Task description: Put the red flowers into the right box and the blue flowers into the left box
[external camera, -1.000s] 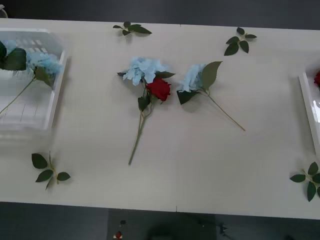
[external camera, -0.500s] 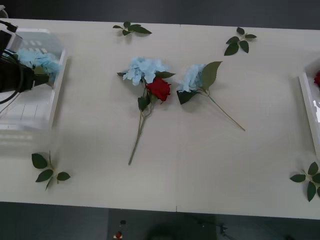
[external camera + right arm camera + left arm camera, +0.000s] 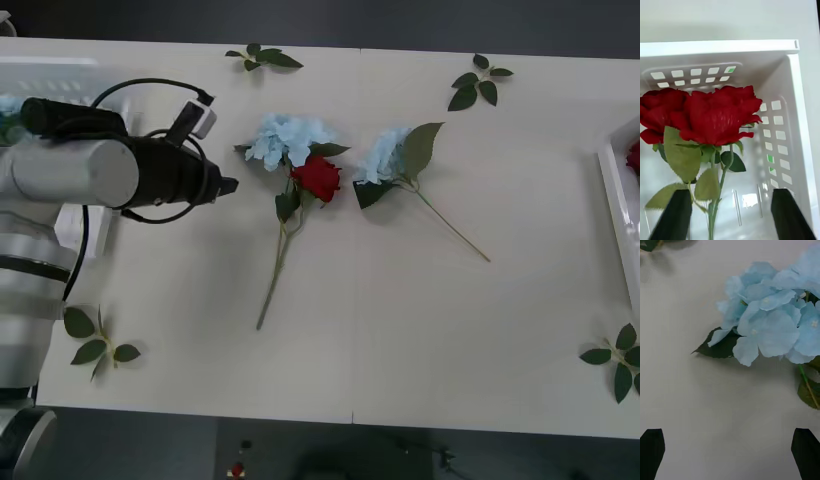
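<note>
On the white table, the left arm reaches in from nine o'clock, and the left gripper hovers just short of the nearer blue flower, fingers spread wide and holding nothing; in the left wrist view the two black fingertips sit at the corners with bare tabletop between them and the pale ruffled petals ahead. That flower is a sky-blue cluster of soft, crinkled petals with a dark green leaf tucked under its edge. A red flower, a deep-red rose head, lies touching it at its five o'clock, and their thin green stems run together toward six o'clock. A second blue flower lies just at three o'clock of the rose, a large leaf folded over it and its stem angled toward four o'clock. The left box sits at the table's ten o'clock corner, largely hidden behind the arm. The right box shows its white rim at three o'clock. The right gripper hangs over that box with its fingers parted, empty; two more red flowers lie inside, side by side on green stems with serrated leaves, against perforated white walls.
</note>
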### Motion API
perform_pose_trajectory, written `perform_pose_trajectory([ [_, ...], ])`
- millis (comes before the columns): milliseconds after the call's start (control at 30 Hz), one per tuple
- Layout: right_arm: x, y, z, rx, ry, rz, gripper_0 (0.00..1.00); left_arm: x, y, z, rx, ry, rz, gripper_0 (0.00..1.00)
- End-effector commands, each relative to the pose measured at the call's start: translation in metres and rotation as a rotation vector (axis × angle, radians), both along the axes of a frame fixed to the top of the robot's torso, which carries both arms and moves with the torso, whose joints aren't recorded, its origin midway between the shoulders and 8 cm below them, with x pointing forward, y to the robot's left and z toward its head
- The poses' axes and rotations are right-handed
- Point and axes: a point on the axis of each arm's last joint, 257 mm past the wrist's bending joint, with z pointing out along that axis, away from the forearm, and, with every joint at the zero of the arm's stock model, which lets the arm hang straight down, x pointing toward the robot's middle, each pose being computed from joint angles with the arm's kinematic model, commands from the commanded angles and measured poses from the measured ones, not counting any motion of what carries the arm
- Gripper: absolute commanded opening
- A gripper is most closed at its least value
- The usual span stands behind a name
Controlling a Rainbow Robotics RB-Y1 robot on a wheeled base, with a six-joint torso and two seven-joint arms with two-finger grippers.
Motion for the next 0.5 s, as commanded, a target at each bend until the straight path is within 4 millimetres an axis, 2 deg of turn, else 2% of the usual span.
perform_pose_trajectory([
  [33, 0.008, -0.002, 0.026, 0.006, -0.054, -0.004, 1.0, 0.013, -0.008, 0.002, -0.04, -0.003, 0.044, 0.98],
  [233, 0.013, 0.009, 0.024, 0.036, -0.063, 0.007, 1.0, 0.016, -0.033, -0.018, -0.026, -0.016, 0.017, 0.98],
  [467, 0.018, 0.046, 0.015, 0.181, -0.065, 0.041, 1.0, 0.016, -0.065, -0.018, 0.023, -0.039, -0.049, 0.98],
  [500, 0.021, 0.06, 0.014, 0.207, -0.06, 0.066, 1.0, 0.016, -0.071, -0.02, 0.031, -0.037, -0.061, 0.99],
])
